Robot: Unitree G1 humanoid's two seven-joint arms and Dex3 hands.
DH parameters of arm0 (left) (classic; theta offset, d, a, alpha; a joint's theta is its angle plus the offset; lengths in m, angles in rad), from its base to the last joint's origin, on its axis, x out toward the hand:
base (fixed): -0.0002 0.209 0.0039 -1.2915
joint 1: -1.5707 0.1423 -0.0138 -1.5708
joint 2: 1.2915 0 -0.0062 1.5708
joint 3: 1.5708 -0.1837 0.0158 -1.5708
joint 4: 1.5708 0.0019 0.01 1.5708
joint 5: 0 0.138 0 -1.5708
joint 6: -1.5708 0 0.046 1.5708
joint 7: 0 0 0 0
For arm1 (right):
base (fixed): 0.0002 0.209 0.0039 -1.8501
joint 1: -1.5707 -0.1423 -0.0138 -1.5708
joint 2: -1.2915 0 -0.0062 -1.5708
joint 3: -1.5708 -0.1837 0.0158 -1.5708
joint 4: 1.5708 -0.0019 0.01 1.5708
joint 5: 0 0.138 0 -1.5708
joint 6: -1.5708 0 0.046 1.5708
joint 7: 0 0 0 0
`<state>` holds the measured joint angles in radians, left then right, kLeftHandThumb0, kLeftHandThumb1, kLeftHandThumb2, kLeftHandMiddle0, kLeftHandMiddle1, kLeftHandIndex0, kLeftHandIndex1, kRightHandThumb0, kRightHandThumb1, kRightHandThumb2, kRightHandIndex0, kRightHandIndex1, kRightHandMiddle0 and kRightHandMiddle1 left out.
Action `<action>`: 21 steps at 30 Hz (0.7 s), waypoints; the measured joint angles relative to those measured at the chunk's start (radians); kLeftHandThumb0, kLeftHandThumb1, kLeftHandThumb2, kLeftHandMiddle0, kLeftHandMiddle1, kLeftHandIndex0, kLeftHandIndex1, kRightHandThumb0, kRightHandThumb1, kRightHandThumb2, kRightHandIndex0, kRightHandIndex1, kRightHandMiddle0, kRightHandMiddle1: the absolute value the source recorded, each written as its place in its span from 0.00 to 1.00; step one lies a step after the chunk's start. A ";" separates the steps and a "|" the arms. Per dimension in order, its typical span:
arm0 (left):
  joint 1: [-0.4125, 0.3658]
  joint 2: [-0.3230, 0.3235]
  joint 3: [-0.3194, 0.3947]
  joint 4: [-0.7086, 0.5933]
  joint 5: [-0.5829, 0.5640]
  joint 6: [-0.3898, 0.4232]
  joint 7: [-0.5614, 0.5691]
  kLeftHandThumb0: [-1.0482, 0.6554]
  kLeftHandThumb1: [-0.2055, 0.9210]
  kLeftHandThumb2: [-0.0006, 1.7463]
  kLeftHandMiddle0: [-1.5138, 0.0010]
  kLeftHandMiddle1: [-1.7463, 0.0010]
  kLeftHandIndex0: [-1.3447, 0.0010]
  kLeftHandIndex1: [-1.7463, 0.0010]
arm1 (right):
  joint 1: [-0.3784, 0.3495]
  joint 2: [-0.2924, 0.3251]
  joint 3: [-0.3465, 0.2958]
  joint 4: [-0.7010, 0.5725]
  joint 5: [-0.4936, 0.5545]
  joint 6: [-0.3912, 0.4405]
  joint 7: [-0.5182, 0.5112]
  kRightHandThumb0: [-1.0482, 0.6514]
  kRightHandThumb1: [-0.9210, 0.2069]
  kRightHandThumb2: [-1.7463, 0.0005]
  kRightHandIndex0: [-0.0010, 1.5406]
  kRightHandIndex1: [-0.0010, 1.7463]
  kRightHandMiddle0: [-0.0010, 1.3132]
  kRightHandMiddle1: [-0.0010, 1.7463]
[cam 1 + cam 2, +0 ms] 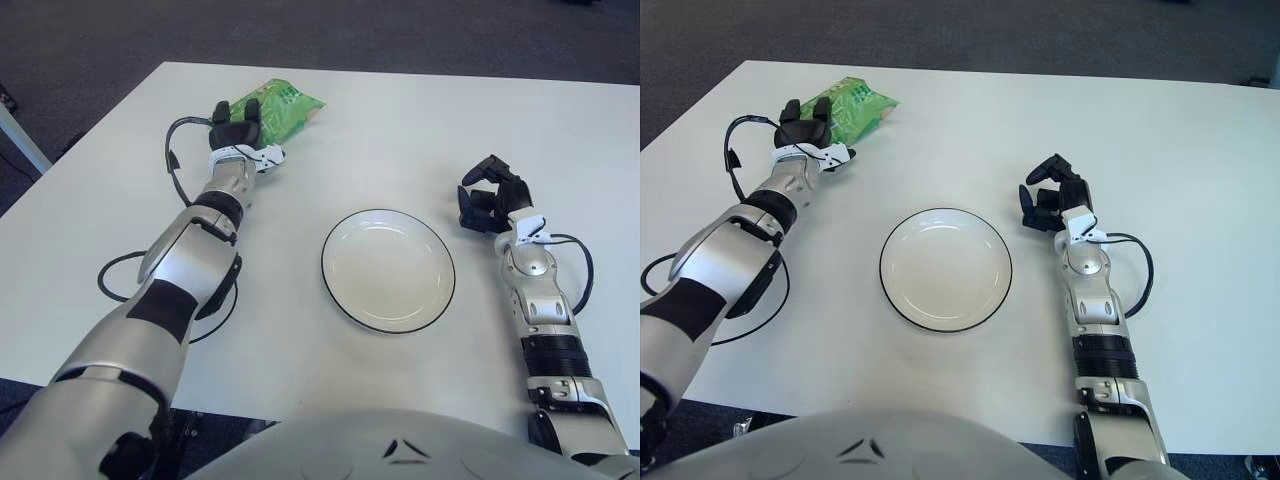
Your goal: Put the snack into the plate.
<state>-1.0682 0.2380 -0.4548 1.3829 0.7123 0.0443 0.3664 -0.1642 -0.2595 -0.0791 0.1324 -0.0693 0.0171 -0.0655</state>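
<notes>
A green snack bag (285,100) lies flat at the far left of the white table (400,130). My left hand (237,125) sits at the bag's near-left end with its black fingers (252,108) stretched out against the bag, not closed around it. An empty white plate with a dark rim (388,270) stands at the table's middle, well apart from the bag. To the right of the plate is my right hand (487,195), its fingers curled and holding nothing.
A black cable (112,282) loops on the table beside my left arm, and another (586,266) runs beside my right forearm. The table's left edge (60,170) drops to dark carpet.
</notes>
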 measured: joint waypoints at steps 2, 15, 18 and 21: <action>0.000 0.002 0.003 -0.001 -0.003 -0.012 -0.010 0.00 1.00 0.46 0.94 0.98 1.00 0.71 | 0.002 0.000 0.000 -0.005 0.000 0.003 0.001 0.36 0.41 0.35 0.79 1.00 0.38 1.00; 0.010 0.069 0.014 -0.029 -0.037 -0.165 -0.066 0.00 1.00 0.50 0.85 0.58 1.00 0.49 | 0.019 0.009 0.001 -0.036 0.005 0.022 0.008 0.36 0.41 0.35 0.79 1.00 0.38 1.00; 0.029 0.117 0.002 -0.048 -0.033 -0.245 -0.074 0.00 1.00 0.51 0.84 0.56 1.00 0.44 | 0.022 0.011 0.002 -0.043 0.005 0.027 0.011 0.36 0.41 0.35 0.78 1.00 0.38 1.00; 0.055 0.175 -0.007 -0.075 -0.030 -0.329 -0.076 0.00 1.00 0.52 0.83 0.55 1.00 0.40 | 0.024 0.013 0.003 -0.052 0.005 0.034 0.012 0.36 0.41 0.35 0.79 1.00 0.38 1.00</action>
<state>-1.0133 0.4128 -0.4622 1.3084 0.6825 -0.2850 0.2907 -0.1400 -0.2468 -0.0759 0.0807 -0.0645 0.0516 -0.0537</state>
